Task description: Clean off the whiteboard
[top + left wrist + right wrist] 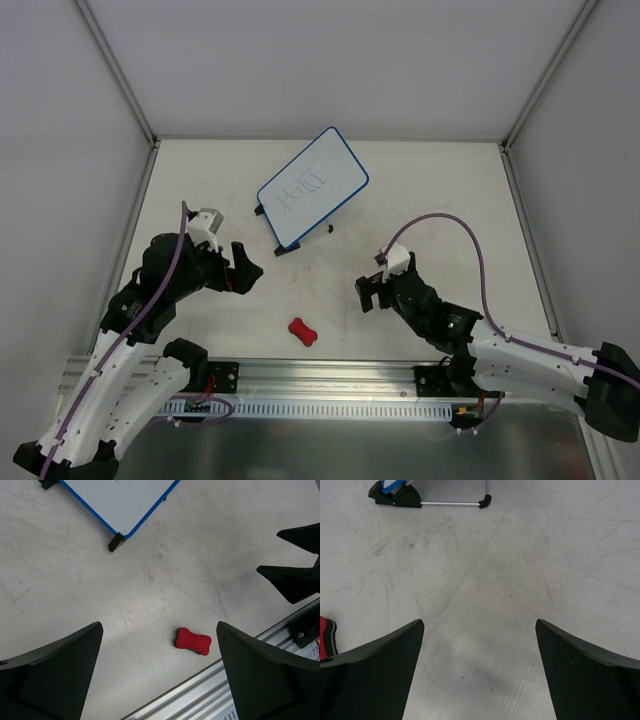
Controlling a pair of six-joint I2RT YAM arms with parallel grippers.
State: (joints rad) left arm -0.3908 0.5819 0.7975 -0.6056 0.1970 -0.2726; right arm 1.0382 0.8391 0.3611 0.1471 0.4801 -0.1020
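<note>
The whiteboard point(313, 186), white with a thin blue frame, black feet and blue scribbles, stands tilted at the table's middle back. Its lower corner shows in the left wrist view point(120, 500), and its foot and support bar show in the right wrist view point(395, 495). The red bone-shaped eraser point(302, 331) lies on the table near the front rail, between the arms; it also shows in the left wrist view point(193, 641). My left gripper point(243, 269) is open and empty, left of and above the eraser. My right gripper point(372, 291) is open and empty, to the eraser's right.
An aluminium rail point(330, 378) runs along the table's near edge. White walls with metal posts point(118, 75) enclose the table on three sides. The right gripper's fingers point(295, 577) show at the right edge of the left wrist view.
</note>
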